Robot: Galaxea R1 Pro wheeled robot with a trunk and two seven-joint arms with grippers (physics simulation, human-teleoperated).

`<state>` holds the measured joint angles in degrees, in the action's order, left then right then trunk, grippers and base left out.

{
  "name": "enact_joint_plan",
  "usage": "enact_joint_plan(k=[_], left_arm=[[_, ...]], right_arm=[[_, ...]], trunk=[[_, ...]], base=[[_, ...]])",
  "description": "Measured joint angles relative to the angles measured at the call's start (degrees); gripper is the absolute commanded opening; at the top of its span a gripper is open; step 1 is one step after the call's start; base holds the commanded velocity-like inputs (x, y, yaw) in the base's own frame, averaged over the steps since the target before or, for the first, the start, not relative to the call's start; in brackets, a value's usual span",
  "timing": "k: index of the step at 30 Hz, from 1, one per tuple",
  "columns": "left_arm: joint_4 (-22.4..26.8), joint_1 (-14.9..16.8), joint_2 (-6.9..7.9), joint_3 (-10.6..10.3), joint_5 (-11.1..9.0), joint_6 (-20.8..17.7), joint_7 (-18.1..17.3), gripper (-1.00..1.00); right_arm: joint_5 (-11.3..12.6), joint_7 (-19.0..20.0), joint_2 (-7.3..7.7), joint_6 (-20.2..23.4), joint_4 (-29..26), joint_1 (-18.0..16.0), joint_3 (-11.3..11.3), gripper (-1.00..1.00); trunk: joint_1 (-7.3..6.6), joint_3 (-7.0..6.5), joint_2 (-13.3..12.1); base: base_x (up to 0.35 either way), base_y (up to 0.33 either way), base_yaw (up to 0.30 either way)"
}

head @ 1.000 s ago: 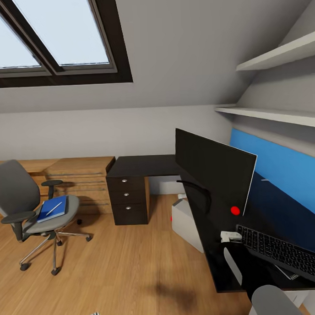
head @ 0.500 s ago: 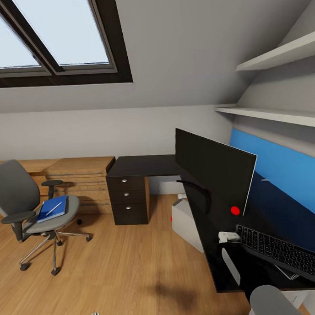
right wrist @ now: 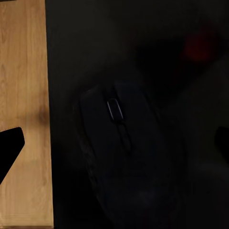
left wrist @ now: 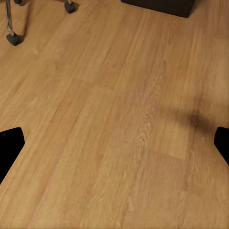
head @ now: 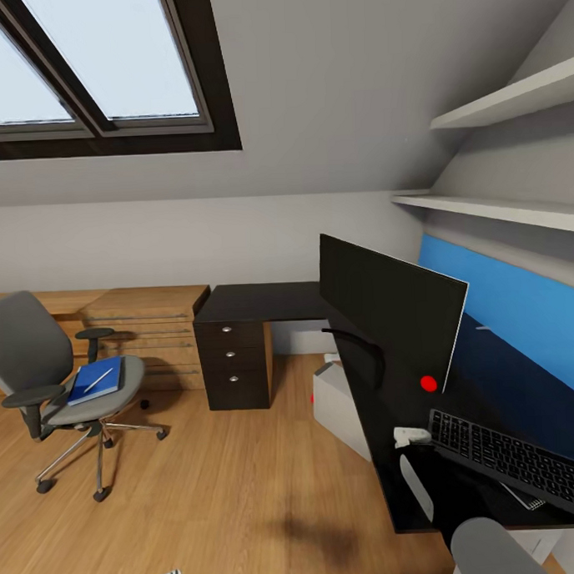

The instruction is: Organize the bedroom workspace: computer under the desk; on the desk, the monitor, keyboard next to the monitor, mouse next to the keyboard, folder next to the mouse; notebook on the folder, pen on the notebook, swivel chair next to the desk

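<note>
right gripper [right wrist: 114, 143]: jaws spread wide, hovering over the small black dome-shaped mouse [right wrist: 126, 162] on the glossy black desk [head: 263, 302]
left gripper [left wrist: 114, 145]: spread too, over the wooden floor [left wrist: 114, 114]
flat bright blue folder [head: 96, 380]: left-centre, on the grey swivel chair [head: 40, 364]

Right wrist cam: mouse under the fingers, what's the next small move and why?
Probably lower the right gripper straight down and close. The mouse lies on the desk between the open fingers, not yet gripped, near the desk edge.
</note>
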<state>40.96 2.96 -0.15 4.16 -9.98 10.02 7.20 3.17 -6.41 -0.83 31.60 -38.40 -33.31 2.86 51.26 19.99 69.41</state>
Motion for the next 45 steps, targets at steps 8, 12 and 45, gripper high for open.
enact_joint_plan(k=[8, 12, 45], left_arm=[[-0.1, 0.0, -0.01, 0.0, 0.0, 0.0, 0.1, 1.0], [-0.1, 0.0, -0.01, 0.0, 0.0, 0.0, 0.1, 1.0], [-0.1, 0.0, -0.01, 0.0, 0.0, 0.0, 0.1, 1.0]], right_arm=[[0.0, 0.0, 0.02, 0.8, 1.1, -0.9, 0.0, 1.0], [0.0, 0.0, 0.08, 1.2, 1.3, -1.2, 0.0, 1.0], [0.1, 1.1, 0.64, 5.3, 1.7, -2.2, 0.3, 1.0]], trunk=[[0.0, 0.0, 0.0], [0.0, 0.0, 0.0], [0.0, 0.0, 0.0]], base=[[0.0, 0.0, 0.0], [0.0, 0.0, 0.0], [0.0, 0.0, 0.0]])
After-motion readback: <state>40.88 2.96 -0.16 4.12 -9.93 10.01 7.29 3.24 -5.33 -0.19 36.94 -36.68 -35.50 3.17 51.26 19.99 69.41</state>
